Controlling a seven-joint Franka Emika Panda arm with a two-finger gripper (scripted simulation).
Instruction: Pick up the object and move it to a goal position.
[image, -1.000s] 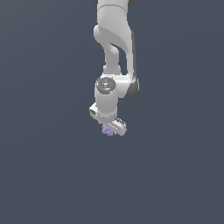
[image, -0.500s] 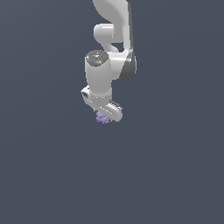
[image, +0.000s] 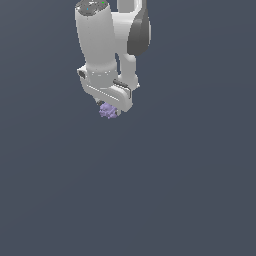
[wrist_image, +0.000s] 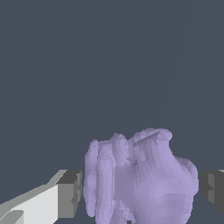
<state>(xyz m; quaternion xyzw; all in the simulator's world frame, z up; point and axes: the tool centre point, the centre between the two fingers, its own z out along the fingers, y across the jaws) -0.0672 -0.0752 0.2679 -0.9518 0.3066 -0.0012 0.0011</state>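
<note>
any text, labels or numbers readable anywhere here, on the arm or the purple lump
None: no words, labels, brands, numbers or signs can be read in either view.
The white arm, the claw and the lavender clump it grips are plain, and the grey background is blank.

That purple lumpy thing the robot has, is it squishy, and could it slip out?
The lavender clump probably is stiff: its bumps look unsquashed between the gripper fingers. Its uneven surface may give the pads only patchy contact, so it could twist or slip. It is much smaller than the gripper, so likely light.
</note>
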